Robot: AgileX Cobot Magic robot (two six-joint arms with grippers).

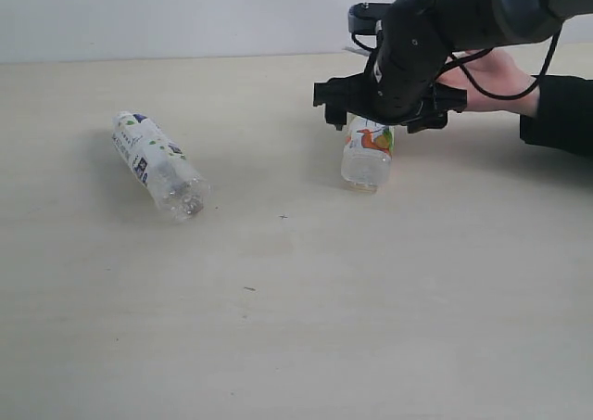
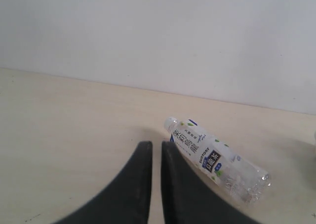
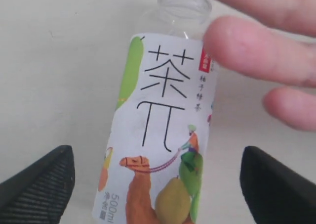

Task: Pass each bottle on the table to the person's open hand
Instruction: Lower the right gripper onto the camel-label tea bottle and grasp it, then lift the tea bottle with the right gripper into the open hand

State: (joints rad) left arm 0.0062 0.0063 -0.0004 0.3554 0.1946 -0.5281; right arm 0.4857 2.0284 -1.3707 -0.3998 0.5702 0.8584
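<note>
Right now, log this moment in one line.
right gripper open, straddling orange-fruit bottle | hand beside it | left gripper shut | dark-print bottle lying on table

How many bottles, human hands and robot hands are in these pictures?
Bottles: 2 (dark-print bottle, orange-fruit bottle)
Human hands: 1 (person's hand)
Robot hands: 2 (left robot hand, right robot hand)
Total: 5

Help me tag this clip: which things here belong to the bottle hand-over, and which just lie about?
Job: fruit-label bottle, dark-print bottle, open hand, table.
Lying about: only tiny dark specks.
</note>
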